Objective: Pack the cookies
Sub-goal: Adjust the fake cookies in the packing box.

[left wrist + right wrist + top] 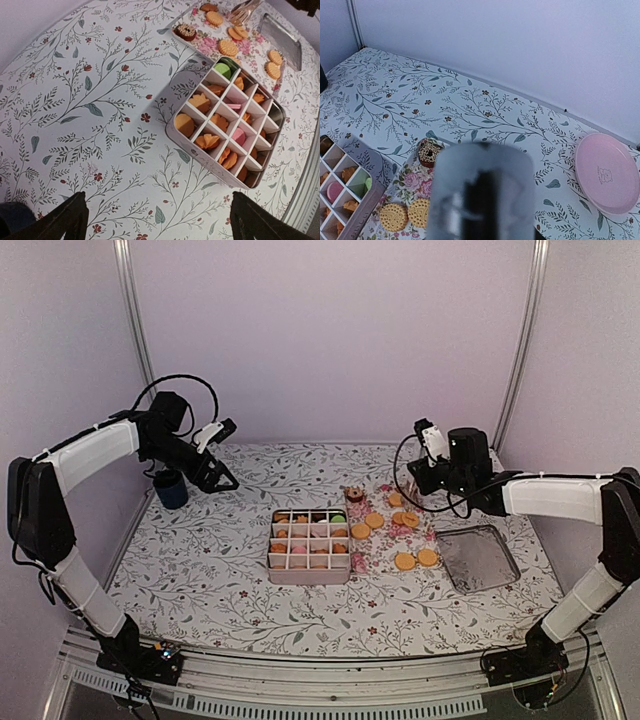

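Centrally sits the divided box (310, 545), loose cookies (405, 561) beside its right edge.

Top camera looks down from the near edge over the whole table (200, 560). Left wrist, high at far left, faces right across the divided box (196, 154). Right wrist, about as high, faces the far wall (520, 40); both share the dark ring cookie (185, 31).
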